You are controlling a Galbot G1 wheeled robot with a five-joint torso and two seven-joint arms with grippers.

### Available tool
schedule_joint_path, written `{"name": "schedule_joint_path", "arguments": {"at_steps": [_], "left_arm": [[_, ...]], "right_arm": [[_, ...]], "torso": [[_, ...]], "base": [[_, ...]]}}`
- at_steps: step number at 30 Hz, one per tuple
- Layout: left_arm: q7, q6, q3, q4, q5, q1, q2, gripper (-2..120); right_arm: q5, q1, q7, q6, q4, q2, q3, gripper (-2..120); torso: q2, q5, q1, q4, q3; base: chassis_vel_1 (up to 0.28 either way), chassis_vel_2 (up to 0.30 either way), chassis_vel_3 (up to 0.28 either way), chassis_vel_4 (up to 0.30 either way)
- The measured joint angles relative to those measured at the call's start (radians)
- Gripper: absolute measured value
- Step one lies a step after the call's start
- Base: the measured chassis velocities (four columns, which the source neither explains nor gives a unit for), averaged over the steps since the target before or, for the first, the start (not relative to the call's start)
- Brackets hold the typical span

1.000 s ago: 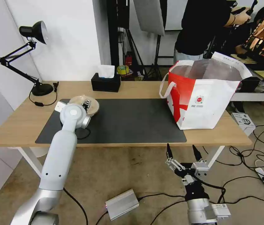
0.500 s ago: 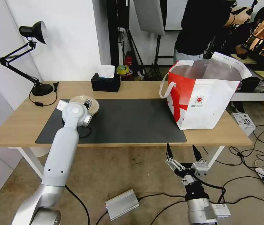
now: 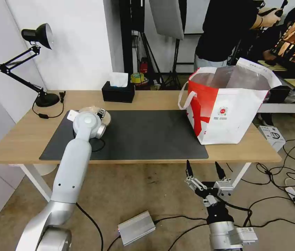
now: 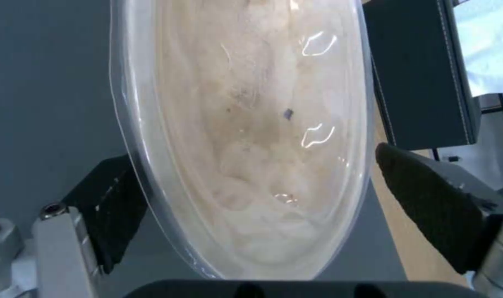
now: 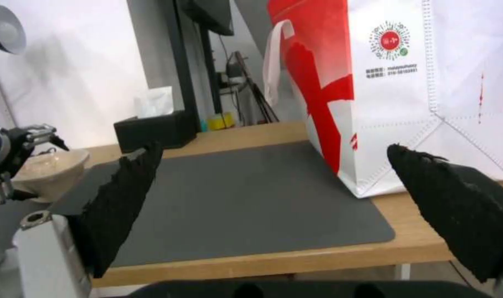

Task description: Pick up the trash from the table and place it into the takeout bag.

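Surface: light wood top (image 3: 154,101) on white legs, dark grey mat (image 3: 144,134) across its middle.
Trash: beige shallow bowl (image 3: 97,112) on the mat's far left corner, upright; in the left wrist view it (image 4: 251,132) shows pale and glossy with a clear rim, the mat under it.
Left gripper: (image 3: 100,113) right at the bowl, arm reaching over the mat's left end; in the left wrist view (image 4: 251,198) its fingers (image 4: 428,198) stand apart on either side of the bowl's rim. One finger looks tight against the rim, the other just off it; the grip has not closed.
Left gripper from the right wrist view: (image 5: 25,140) above and beside the bowl (image 5: 50,167).
Takeout bag: white tote (image 3: 226,104) with red side panel, upright at the right end of the surface, mouth open, foil lining visible, white handle hanging on the red side; well apart from the bowl. Right wrist view shows its red round logo (image 5: 389,41).
Right gripper: (image 3: 205,170) low, in front of the surface's near edge, above the height of the top, fingers (image 5: 119,198) spread wide, nothing between them.
Tissue box: black (image 3: 118,91), at the far edge of the surface, behind the mat.
Desk lamp: black (image 3: 32,62), far left corner of the surface.
Floor: cables and a silver box (image 3: 136,227) near the robot's base.
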Motion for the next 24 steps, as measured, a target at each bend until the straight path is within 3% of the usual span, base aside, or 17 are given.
{"name": "schedule_joint_path", "arguments": {"at_steps": [6, 9, 12, 16, 17, 18, 20, 23, 24], "left_arm": [[0.007, 0.000, 0.000, 0.016, 0.006, -0.005, -0.002, 99], [0.007, 0.000, -0.002, 0.016, 0.007, -0.005, -0.002, 91], [0.007, -0.002, -0.004, 0.015, 0.008, -0.004, -0.003, 77], [0.008, -0.002, -0.006, 0.010, 0.008, -0.001, -0.003, 68], [0.008, -0.003, -0.006, 0.007, 0.008, 0.002, -0.003, 64], [0.008, -0.004, -0.007, 0.003, 0.007, 0.005, -0.004, 50], [0.008, -0.005, -0.007, 0.001, 0.007, 0.007, -0.004, 47], [0.009, -0.006, -0.008, -0.004, 0.007, 0.008, -0.004, 28], [0.009, -0.006, -0.008, -0.004, 0.007, 0.008, -0.004, 28]], "right_arm": [[0.000, 0.000, 0.000, 0.000, 0.000, 0.000, 0.000, 100], [0.000, 0.000, 0.000, 0.000, 0.000, 0.000, 0.000, 100], [0.000, 0.000, 0.000, 0.000, 0.000, 0.000, 0.000, 100], [0.000, 0.000, 0.000, 0.000, 0.000, 0.000, 0.000, 100], [0.000, 0.000, 0.000, 0.000, 0.000, 0.000, 0.000, 100], [0.000, 0.000, 0.000, 0.000, 0.000, 0.000, 0.000, 100], [0.000, 0.000, 0.000, 0.000, 0.000, 0.000, 0.000, 100], [0.000, 0.000, 0.000, 0.000, 0.000, 0.000, 0.000, 100], [0.000, 0.000, 0.000, 0.000, 0.000, 0.000, 0.000, 100]], "torso": [[0.000, 0.0000, 0.000, 0.0000, 0.000], [0.000, 0.0000, 0.000, 0.0000, 0.000], [0.000, 0.0000, 0.000, 0.0000, 0.000], [0.000, 0.0000, 0.000, 0.0000, 0.000], [0.000, 0.0000, 0.000, 0.0000, 0.000], [0.000, 0.0000, 0.000, 0.0000, 0.000], [0.000, 0.0000, 0.000, 0.0000, 0.000], [0.000, 0.0000, 0.000, 0.0000, 0.000], [0.000, 0.0000, 0.000, 0.0000, 0.000]], "base": [[0.000, 0.000, 0.000, 0.000], [0.000, 0.000, 0.000, 0.000], [0.000, 0.000, 0.000, 0.000], [0.000, 0.000, 0.000, 0.000], [0.000, 0.000, 0.000, 0.000], [0.000, 0.000, 0.000, 0.000], [0.000, 0.000, 0.000, 0.000], [0.000, 0.000, 0.000, 0.000], [0.000, 0.000, 0.000, 0.000]]}}
